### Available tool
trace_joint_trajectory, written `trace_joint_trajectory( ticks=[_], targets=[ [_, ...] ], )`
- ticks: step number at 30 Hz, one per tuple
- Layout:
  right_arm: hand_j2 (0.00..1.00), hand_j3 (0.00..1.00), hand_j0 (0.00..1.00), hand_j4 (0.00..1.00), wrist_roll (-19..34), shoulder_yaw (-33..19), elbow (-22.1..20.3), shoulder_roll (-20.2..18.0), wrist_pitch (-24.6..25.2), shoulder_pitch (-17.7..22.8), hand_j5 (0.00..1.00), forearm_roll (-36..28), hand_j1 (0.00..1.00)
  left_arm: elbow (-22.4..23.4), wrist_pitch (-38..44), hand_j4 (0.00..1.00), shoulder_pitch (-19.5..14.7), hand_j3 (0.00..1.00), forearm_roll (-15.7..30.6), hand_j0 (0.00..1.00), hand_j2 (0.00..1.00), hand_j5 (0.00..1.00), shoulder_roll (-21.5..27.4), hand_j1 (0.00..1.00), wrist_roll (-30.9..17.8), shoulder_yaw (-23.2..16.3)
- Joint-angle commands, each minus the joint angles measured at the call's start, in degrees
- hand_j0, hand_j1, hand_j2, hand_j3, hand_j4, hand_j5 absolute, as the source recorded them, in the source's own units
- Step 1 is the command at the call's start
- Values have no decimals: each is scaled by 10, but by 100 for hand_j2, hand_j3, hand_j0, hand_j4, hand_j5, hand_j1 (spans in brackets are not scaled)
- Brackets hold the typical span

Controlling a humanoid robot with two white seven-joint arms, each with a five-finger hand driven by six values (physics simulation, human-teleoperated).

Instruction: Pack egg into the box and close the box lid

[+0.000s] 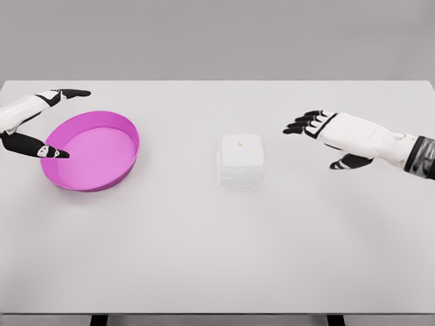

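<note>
Left arm (20, 109) cut off by the left edge; only fingers and part of the palm show, forearm not visible. One left fingertip (60, 153) overlaps the bowl (126, 129) rim; contact vs. just above can't be told.

Right arm (408, 146) cut at the right edge past the wrist.

Box (240, 159) is pale on a pale table (217, 258); edges washed out, lid state unclear. Tiny yellowish speck (239, 143) on top, poss. the egg, too small to tell.

Table front legs are cut by the bottom edge.
</note>
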Motion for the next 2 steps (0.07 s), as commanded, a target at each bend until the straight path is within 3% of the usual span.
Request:
trace_joint_trajectory(
  ticks=[1,2],
  targets=[
    [100,100,100,100,0,-7,0,-2,1,1,100,-4,100,0,2,100,0,100,3,100,100,100,0,100,0,0],
    [100,100,100,100,0,-7,0,-2,1,4,100,-4,100,0,2,100,1,100,3,100,100,100,0,100,0,0]
  ],
)
